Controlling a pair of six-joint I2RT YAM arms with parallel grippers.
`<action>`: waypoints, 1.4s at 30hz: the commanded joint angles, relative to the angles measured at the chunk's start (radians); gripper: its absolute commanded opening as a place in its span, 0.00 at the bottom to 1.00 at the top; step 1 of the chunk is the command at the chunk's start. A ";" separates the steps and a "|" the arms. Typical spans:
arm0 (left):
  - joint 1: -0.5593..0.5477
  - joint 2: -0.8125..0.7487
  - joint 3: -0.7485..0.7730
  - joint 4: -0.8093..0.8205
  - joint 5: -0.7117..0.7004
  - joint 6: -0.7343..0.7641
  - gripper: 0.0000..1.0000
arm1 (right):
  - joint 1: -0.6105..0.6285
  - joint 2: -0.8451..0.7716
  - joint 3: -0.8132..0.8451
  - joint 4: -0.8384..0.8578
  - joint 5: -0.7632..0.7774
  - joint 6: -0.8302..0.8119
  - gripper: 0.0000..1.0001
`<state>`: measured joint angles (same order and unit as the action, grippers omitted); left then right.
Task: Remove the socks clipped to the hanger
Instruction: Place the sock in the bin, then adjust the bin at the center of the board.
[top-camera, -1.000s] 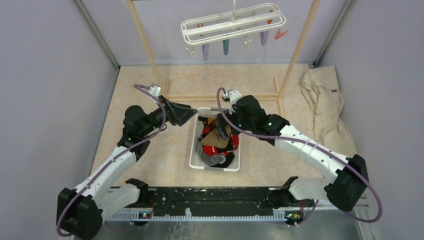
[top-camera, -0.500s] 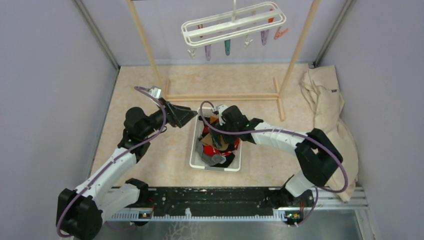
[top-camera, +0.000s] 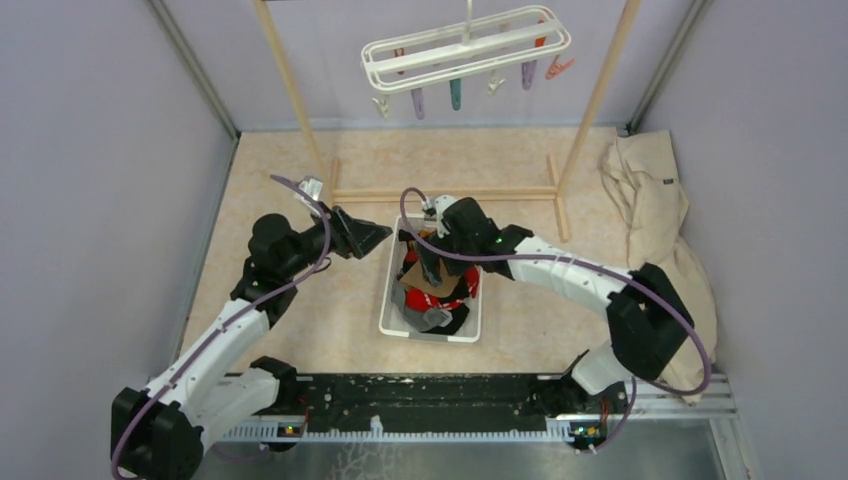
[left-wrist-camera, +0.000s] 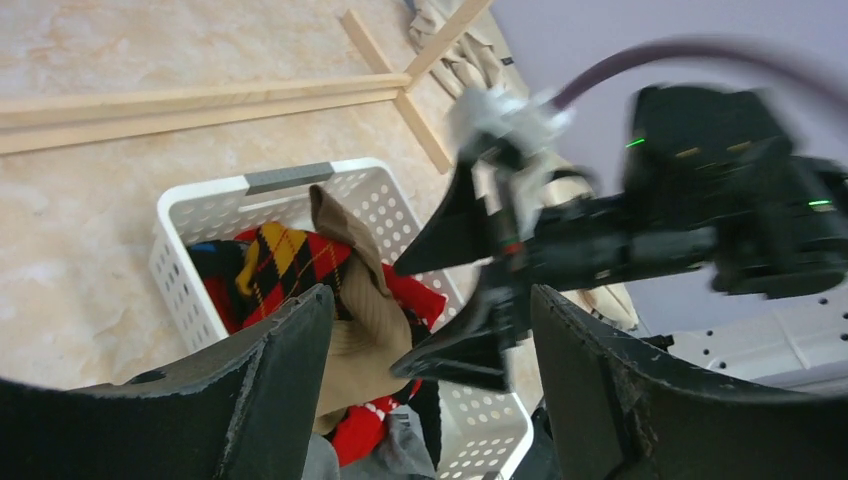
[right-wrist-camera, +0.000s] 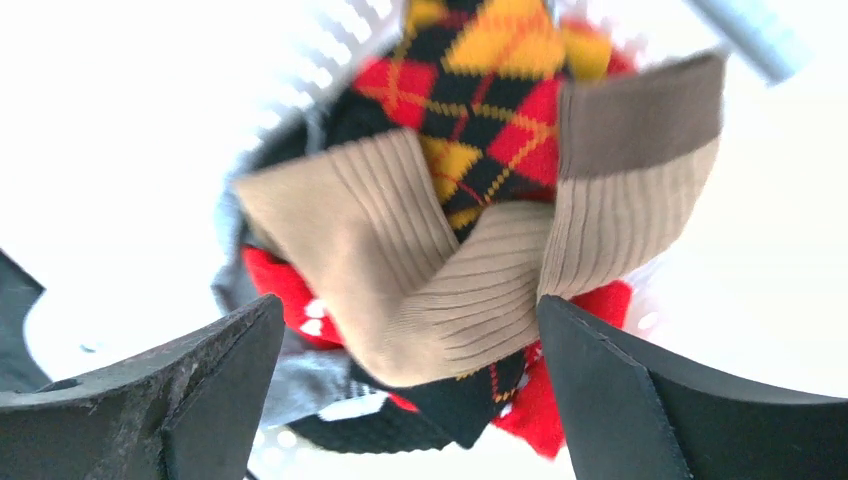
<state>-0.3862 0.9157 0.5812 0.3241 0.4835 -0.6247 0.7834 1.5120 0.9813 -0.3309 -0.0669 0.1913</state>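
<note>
Tan ribbed sock (right-wrist-camera: 440, 270) lies loose just below the right gripper (right-wrist-camera: 405, 310), whose fingers stand wide apart, empty; within the last second this arm folded inward above the white basket (left-wrist-camera: 205, 200) holding the other socks (top-camera: 430, 290). Left gripper (left-wrist-camera: 430, 295), fingers also spread and empty, hovers beside the basket. Far beyond both, the hanger (top-camera: 465, 50) carries only bare clips (top-camera: 455, 95), so removal appears complete.

A white perforated basket (left-wrist-camera: 200, 205) holds an argyle sock (left-wrist-camera: 280, 262) and a tan sock (left-wrist-camera: 365, 310); the right hand (left-wrist-camera: 400, 318) hangs spread above them.
</note>
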 joint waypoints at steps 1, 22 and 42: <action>-0.002 -0.025 0.053 -0.126 -0.054 0.037 0.78 | 0.007 -0.144 0.175 -0.092 -0.017 -0.047 0.98; -0.002 -0.160 0.034 -0.319 -0.085 0.043 0.79 | -0.096 0.210 0.464 -0.010 -0.032 -0.507 0.83; -0.001 -0.157 0.033 -0.363 -0.086 0.061 0.79 | -0.114 0.456 0.491 0.022 -0.029 -0.522 0.65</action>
<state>-0.3862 0.7517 0.6037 -0.0463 0.3920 -0.5816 0.6758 1.9331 1.4357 -0.3538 -0.1177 -0.3813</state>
